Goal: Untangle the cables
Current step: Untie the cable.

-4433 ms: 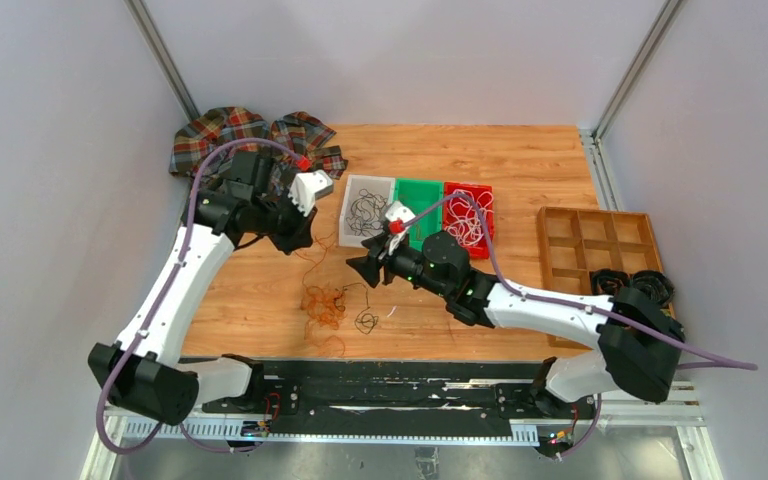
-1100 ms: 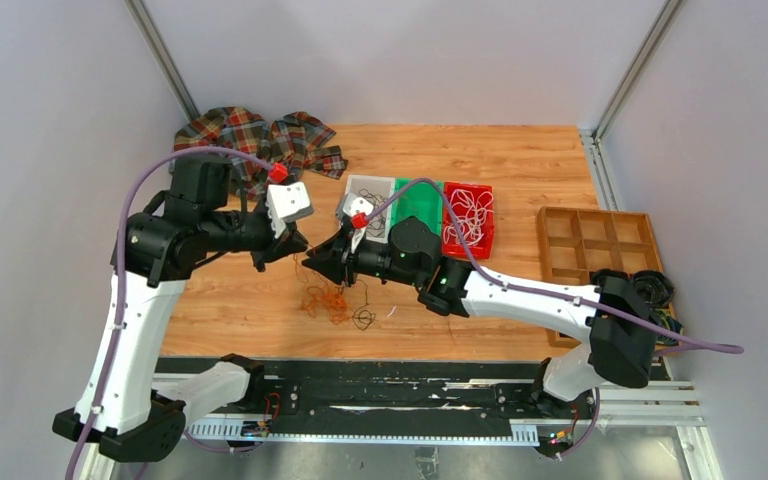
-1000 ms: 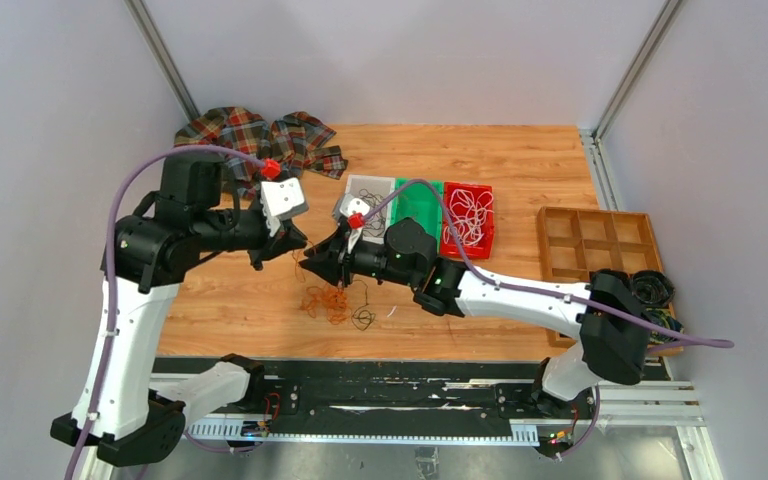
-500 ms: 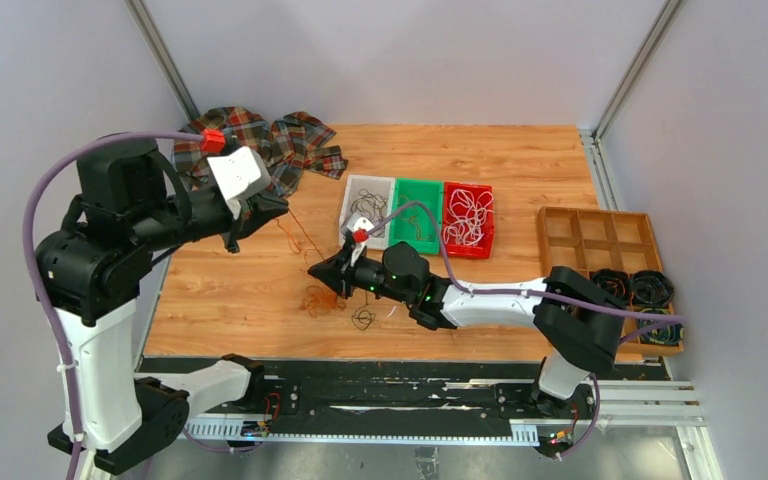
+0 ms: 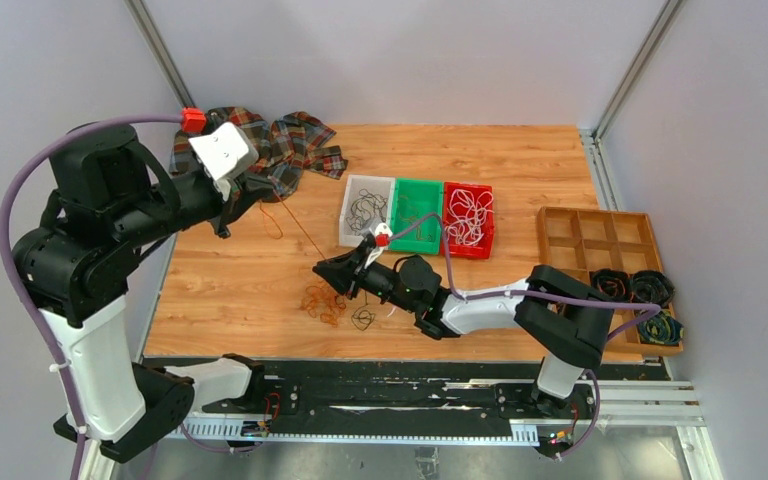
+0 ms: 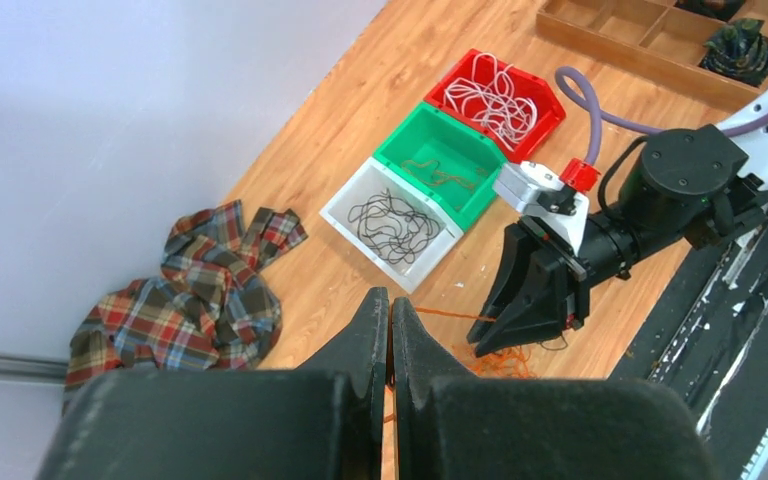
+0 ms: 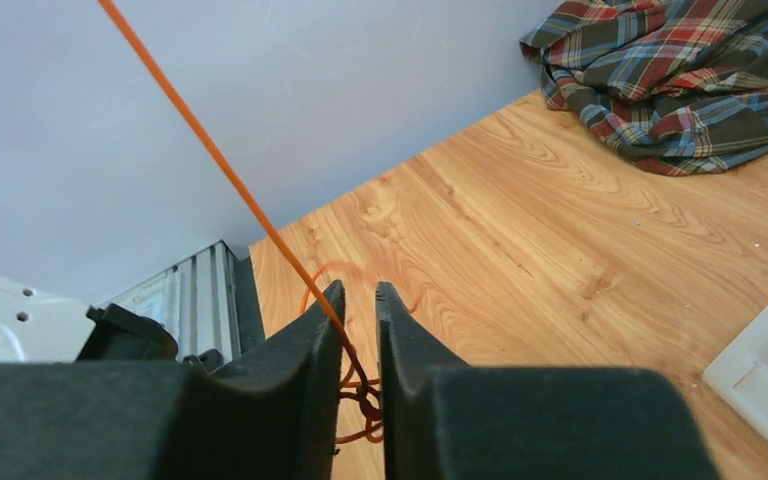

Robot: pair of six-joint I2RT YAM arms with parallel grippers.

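**Orange cable drawn taut between both arms; knot lies at the right end effector's tips**

1. Near edge of the surface [image 5: 520, 170]: a loose black cable loop [image 5: 365, 319] lies flat. Just to its left is the orange tangle [image 5: 322, 300], bunched and unsorted.

2. The right end effector [image 7: 357, 297] is well above the surface, its tips directly above the tangle. Its fingers stand a narrow gap apart. The orange cable [image 7: 220, 163] runs into that gap and lies against one inner face. The gap looks wider than the strand, so this is judged a guide rather than a firm pinch.

3. From there the strand's long axis runs in a straight line up, away and to the left. It rises off the surface to the left end effector [image 6: 390, 298], which is held high. Its fingers are pressed together on the strand.

4. Farther back stand three bins side by side. The white bin [image 5: 368, 179] holds black cables, the green bin [image 5: 420, 200] holds an orange-brown one, and the red bin [image 5: 468, 185] holds white ones. A plaid cloth [image 5: 290, 140] lies at the far left corner.

5. Finding: the right arm is by far the nearer to the knot, and the left holds the free end well apart from it. Any further separation would need to follow the strand's line. Snagging the neighbouring black loop is a risk.
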